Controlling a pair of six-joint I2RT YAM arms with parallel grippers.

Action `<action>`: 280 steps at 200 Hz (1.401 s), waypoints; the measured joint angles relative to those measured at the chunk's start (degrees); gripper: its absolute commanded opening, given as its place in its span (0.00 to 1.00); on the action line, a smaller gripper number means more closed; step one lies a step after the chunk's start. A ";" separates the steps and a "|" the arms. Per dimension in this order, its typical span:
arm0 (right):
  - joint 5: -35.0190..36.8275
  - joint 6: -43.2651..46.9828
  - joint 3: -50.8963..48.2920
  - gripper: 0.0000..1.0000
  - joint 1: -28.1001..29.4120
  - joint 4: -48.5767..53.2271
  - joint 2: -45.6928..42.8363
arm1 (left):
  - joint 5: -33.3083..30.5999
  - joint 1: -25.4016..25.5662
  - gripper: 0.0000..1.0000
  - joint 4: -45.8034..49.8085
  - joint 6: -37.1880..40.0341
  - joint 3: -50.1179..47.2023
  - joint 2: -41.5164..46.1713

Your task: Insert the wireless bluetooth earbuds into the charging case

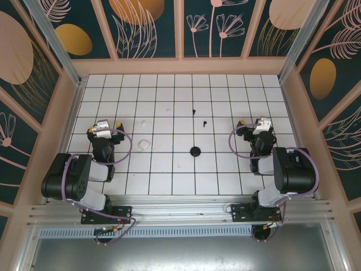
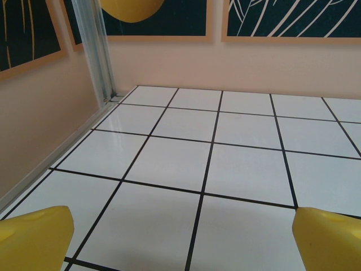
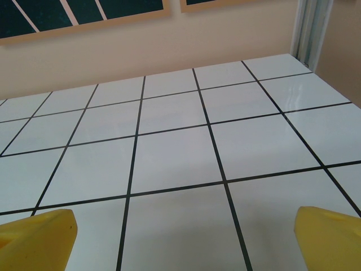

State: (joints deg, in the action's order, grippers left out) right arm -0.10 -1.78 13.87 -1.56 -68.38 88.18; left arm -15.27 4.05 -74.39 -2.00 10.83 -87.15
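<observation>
In the top view, two tiny black earbuds point(image 1: 194, 110) point(image 1: 205, 122) lie on the tiled floor near the middle. Two white earbuds point(image 1: 168, 111) point(image 1: 144, 122) lie to their left, hard to make out against the tiles. A round black charging case point(image 1: 195, 151) sits nearer the arms, and a white case point(image 1: 143, 145) rests left of it. My left gripper point(image 1: 105, 125) point(image 2: 180, 240) stands open at the left, apart from everything. My right gripper point(image 1: 256, 122) point(image 3: 183, 240) stands open at the right, with nothing between its yellow fingertips point(image 3: 39, 237).
The floor is white tiles with black lines point(image 1: 180, 169), boxed in by peach walls point(image 1: 180, 65) with dark leaf panels. A metal post point(image 2: 98, 51) stands in the far left corner. An aluminium rail point(image 1: 180, 206) carries both arm bases at the near edge.
</observation>
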 measured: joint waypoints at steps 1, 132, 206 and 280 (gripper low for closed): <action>0.00 0.00 0.00 0.99 0.00 0.00 0.00 | 0.00 0.00 0.99 0.00 0.00 0.00 0.00; -0.26 0.28 0.07 0.94 0.00 0.44 -0.09 | 0.07 -0.04 0.99 0.00 0.00 0.00 0.00; -1.64 -2.60 16.85 0.83 0.48 33.62 -10.19 | -3.45 -0.04 0.98 16.98 -3.43 7.58 12.66; -2.32 2.97 35.95 0.90 20.94 70.10 -4.79 | 0.98 2.99 0.96 46.95 -11.74 21.79 16.02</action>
State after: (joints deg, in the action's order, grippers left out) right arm -2.42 1.19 49.82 19.38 1.72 83.40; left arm -14.28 7.05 -27.44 -13.74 32.62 -71.13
